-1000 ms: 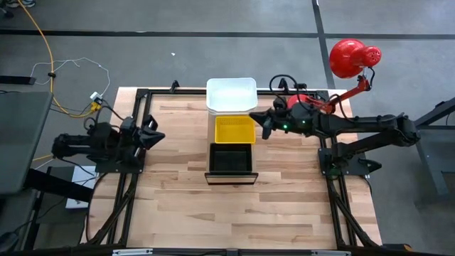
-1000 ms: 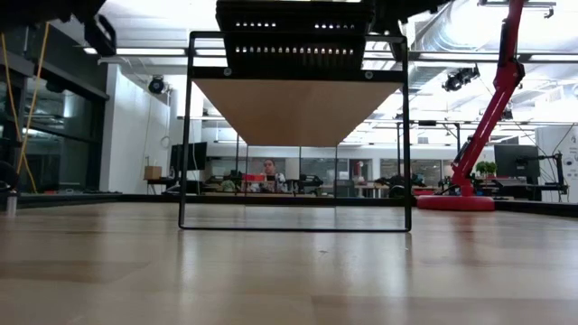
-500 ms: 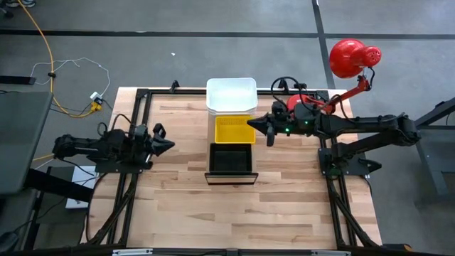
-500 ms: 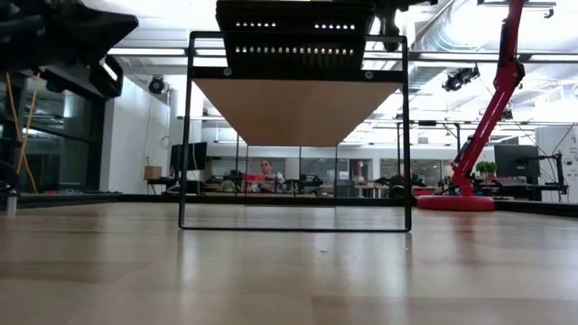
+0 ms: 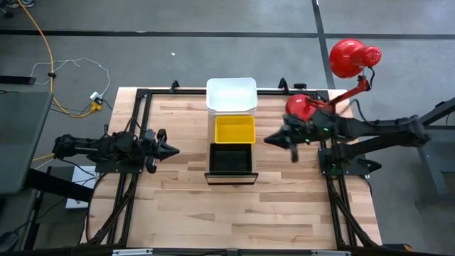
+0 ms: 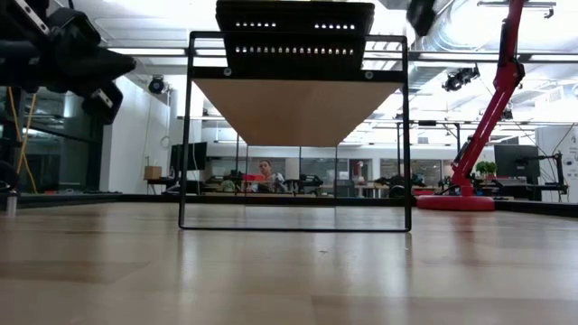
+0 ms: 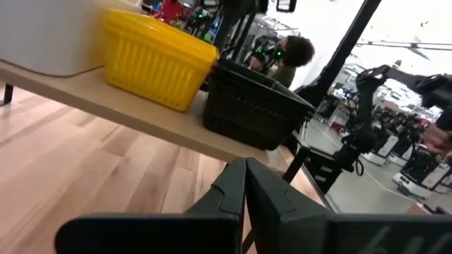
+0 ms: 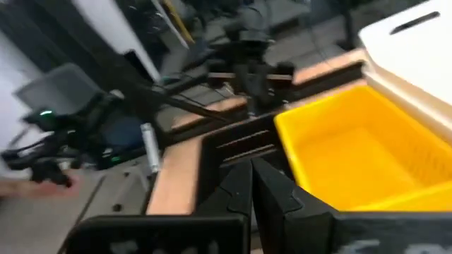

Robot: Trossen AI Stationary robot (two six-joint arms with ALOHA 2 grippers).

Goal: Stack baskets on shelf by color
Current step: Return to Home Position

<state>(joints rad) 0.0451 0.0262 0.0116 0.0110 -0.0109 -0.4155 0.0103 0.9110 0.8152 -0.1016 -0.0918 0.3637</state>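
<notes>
Three baskets rest by their bases in a row on the shelf point(image 5: 210, 165): white basket point(image 5: 231, 94) at the far end, yellow basket point(image 5: 234, 129) in the middle, black basket point(image 5: 231, 160) at the near end. The left wrist view shows the yellow basket point(image 7: 155, 60) and the black basket point(image 7: 254, 106) side by side on the shelf board point(image 7: 141, 113). My left gripper point(image 5: 170, 150) point(image 7: 246, 185) hangs shut left of the shelf, pointing at it. My right gripper point(image 5: 270, 140) point(image 8: 251, 182) is shut, right of the yellow basket point(image 8: 360, 152), apart from it.
A red lamp point(image 5: 353, 58) on a red arm stands at the table's far right corner. A dark metal frame point(image 5: 138, 114) runs along the table's sides. The low view shows the shelf's underside point(image 6: 293, 108) with open tabletop point(image 6: 289, 271) beneath. People sit in the room behind.
My right gripper first reached the yellow basket's right rim, then drew back toward the table's right and near side. My left gripper has moved right, toward the shelf. The baskets have kept their places.
</notes>
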